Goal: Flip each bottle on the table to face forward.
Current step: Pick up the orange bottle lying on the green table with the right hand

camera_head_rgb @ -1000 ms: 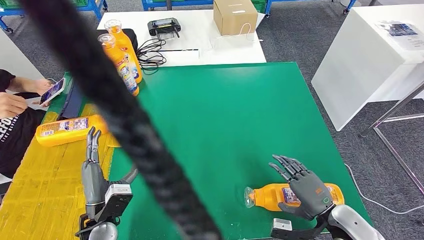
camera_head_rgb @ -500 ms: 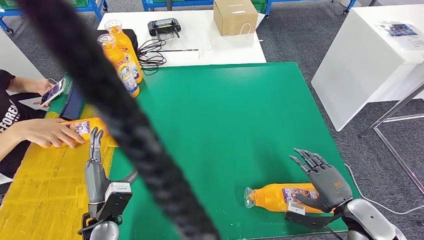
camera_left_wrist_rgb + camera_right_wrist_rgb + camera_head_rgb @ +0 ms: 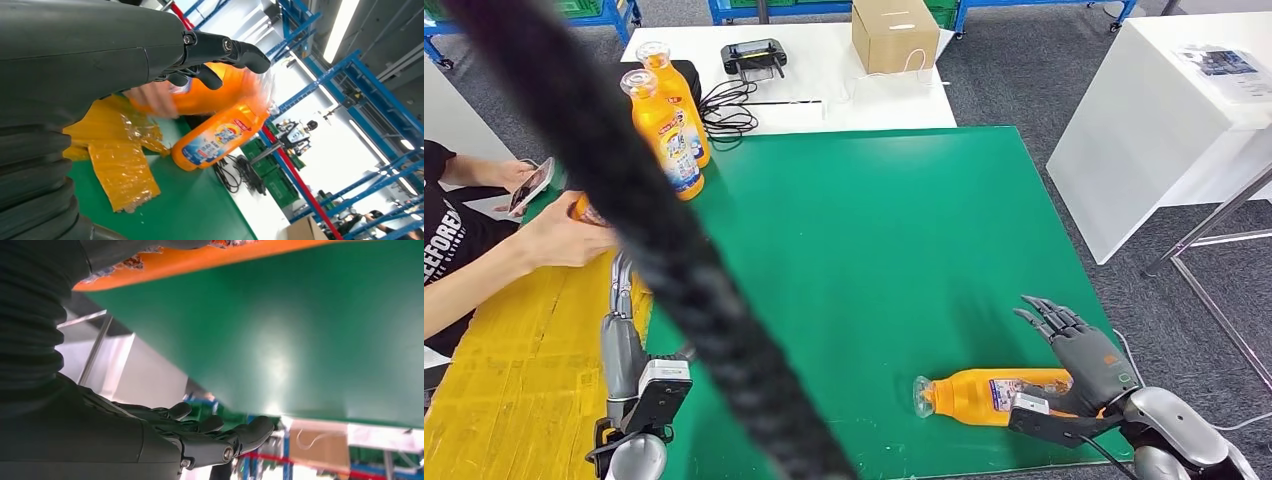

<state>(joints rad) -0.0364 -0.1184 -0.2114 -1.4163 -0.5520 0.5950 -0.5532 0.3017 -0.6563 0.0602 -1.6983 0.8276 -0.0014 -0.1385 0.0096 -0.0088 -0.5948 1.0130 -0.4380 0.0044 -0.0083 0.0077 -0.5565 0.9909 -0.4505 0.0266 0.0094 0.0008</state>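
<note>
Head view: right hand (image 3: 1086, 362) open beside lying bottle (image 3: 984, 394).

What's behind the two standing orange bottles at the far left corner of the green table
Behind the two upright bottles sits a white table carrying a black box, partly hidden by them, plus tangled black cables, a black controller and a cardboard box.

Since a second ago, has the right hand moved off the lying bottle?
Yes. The right hand has slid off the lying bottle toward the green table's right edge; its fingers are spread beside the bottle's base.
</note>
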